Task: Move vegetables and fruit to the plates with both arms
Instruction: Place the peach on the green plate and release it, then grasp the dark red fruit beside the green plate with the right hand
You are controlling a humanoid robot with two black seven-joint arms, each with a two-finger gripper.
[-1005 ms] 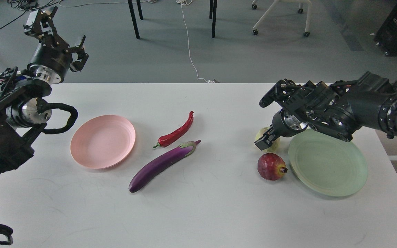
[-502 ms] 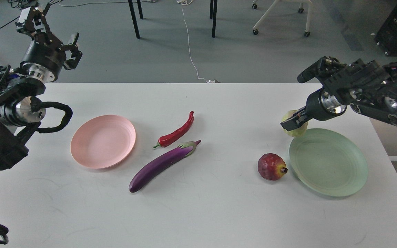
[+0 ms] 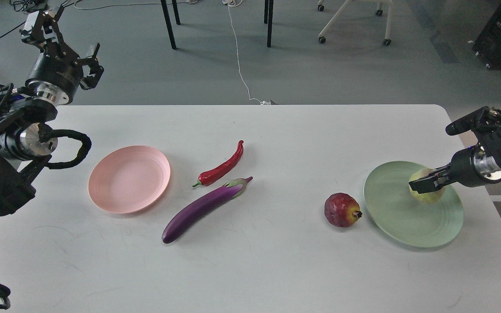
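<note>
My right gripper (image 3: 422, 184) is shut on the yellow-green fruit (image 3: 429, 198) and holds it over the right half of the pale green plate (image 3: 396, 217); I cannot tell whether the fruit touches the plate. The dark red pomegranate (image 3: 342, 210) lies on the table just left of that plate. The purple eggplant (image 3: 202, 208) and the red chili pepper (image 3: 223, 166) lie side by side at the table's middle. The pale pink plate (image 3: 128, 179) is empty at the left. My left gripper (image 3: 65, 40) is open and empty, raised beyond the table's far left corner.
The white table (image 3: 250, 269) has its far edge behind the chili and a rounded far right corner near my right arm. Table legs (image 3: 168, 24), a white cable (image 3: 239, 61) and a wheeled chair base (image 3: 355, 21) stand on the grey floor beyond.
My right gripper carried the yellow-green fruit from the table beside the pomegranate up and right to over the green plate. My left gripper drew back slightly to the upper left.
</note>
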